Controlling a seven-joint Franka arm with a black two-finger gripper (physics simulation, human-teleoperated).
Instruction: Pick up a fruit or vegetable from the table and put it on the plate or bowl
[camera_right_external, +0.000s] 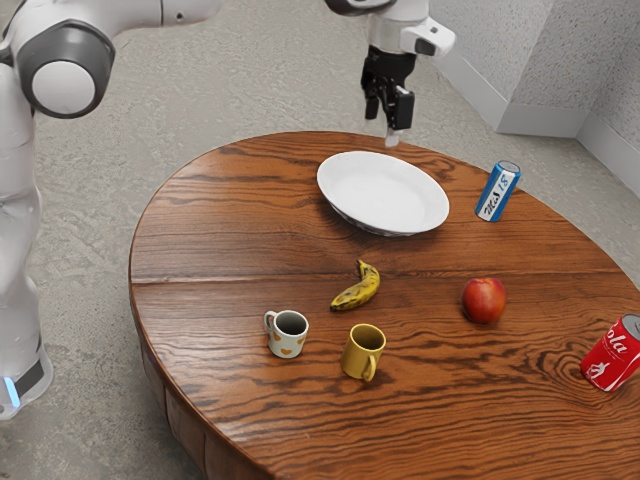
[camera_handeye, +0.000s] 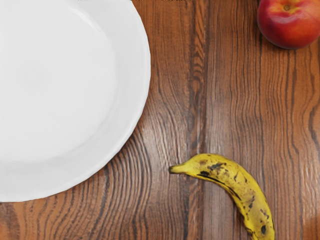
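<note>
Yellow mug (camera_right_external: 362, 351), white mug (camera_right_external: 287, 333) nearest on wooden surface (camera_right_external: 200, 250). Banana (camera_right_external: 357, 288) lies loose just behind them; apple (camera_right_external: 484, 299) toward exterior view's right. White plate (camera_right_external: 383, 192) beyond. Gripper (camera_right_external: 386, 127) hovers over plate's far rim, spread, empty, likely poised to choose fruit.

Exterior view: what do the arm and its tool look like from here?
The arm is glossy white with rounded links and a grey-ringed joint cap; a blue light glows low on its base. The tool is black, two-fingered, under a white hand housing.
</note>
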